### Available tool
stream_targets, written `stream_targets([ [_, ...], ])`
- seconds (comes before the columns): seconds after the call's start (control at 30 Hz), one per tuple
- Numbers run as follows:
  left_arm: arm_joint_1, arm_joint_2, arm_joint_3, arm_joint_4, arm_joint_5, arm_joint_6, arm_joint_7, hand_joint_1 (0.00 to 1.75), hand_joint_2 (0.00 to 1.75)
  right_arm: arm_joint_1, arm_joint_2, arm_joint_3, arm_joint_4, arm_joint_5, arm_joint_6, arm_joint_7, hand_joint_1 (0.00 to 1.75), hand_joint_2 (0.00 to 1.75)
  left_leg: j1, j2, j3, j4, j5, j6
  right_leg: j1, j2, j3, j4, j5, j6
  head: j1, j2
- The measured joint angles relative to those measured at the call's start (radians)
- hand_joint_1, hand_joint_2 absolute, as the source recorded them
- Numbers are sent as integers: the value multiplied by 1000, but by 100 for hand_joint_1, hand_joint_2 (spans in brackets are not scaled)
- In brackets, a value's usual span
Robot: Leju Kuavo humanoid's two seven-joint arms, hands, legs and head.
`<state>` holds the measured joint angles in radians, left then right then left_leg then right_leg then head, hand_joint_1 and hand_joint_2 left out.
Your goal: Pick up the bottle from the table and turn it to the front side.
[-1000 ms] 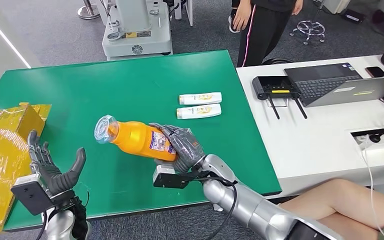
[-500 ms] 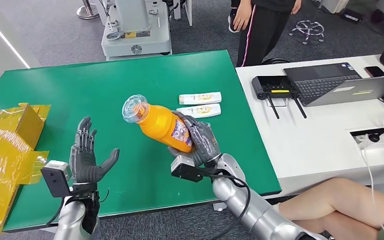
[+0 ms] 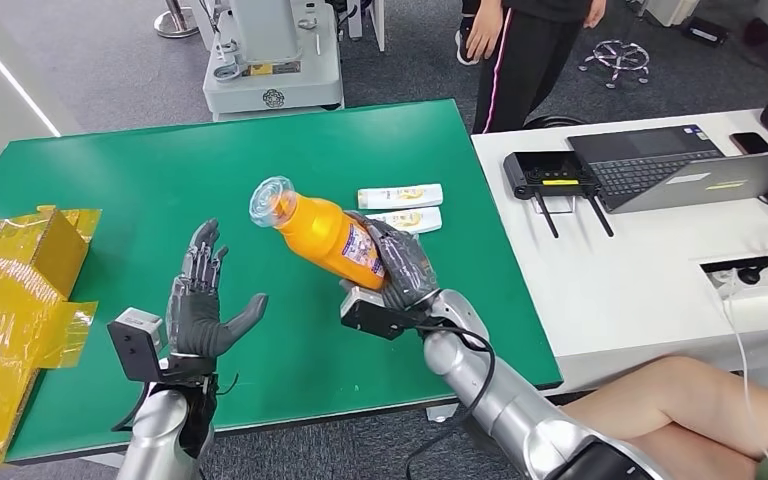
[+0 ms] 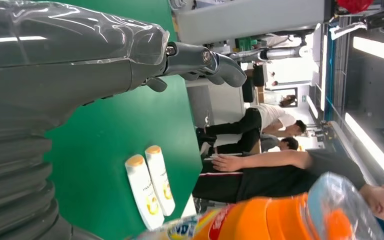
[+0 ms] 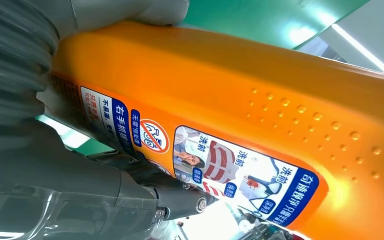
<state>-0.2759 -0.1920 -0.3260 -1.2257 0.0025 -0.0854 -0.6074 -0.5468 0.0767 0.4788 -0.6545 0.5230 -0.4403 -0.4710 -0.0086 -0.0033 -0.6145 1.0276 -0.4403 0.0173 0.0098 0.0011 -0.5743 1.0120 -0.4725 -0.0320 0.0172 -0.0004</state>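
An orange bottle (image 3: 322, 236) with a clear cap (image 3: 271, 201) hangs tilted above the green table (image 3: 140, 190), its cap pointing up and to the far left. My right hand (image 3: 397, 268) grips its lower end, over a blue and white label (image 5: 230, 172). The orange body (image 5: 260, 95) is close up in the right wrist view, and the cap end (image 4: 300, 217) is in the left wrist view. My left hand (image 3: 200, 305) is raised, palm toward the bottle, fingers spread and holding nothing, a short gap to the bottle's left.
Two small white and yellow tubes (image 3: 400, 196) lie side by side on the table behind the bottle. A box wrapped in yellow tape (image 3: 10, 300) covers the left edge. A white desk (image 3: 640, 270) with laptops stands to the right. A person (image 3: 520, 50) stands beyond the table.
My right hand has carried the bottle up and toward the far right and tilted its cap upward. My left hand has moved right toward the bottle and risen, fingers still spread.
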Motion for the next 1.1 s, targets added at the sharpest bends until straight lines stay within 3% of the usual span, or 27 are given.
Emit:
stream_targets([
  [0.6, -67, -51, -29, 45, 32, 31, 23, 0, 175, -84, 198, 10, 143, -15, 61, -24, 175, 175, 0, 0, 0, 0, 0, 0, 0, 0, -1, 0, 0, 0, 0, 0],
  [1.1, -116, -59, -52, 103, 49, 27, 32, 0, 175, -62, 215, 11, 207, -5, 63, -15, 175, 175, 0, 1, -1, 0, 0, 0, 0, 0, -1, 0, 0, 0, 0, 0],
])
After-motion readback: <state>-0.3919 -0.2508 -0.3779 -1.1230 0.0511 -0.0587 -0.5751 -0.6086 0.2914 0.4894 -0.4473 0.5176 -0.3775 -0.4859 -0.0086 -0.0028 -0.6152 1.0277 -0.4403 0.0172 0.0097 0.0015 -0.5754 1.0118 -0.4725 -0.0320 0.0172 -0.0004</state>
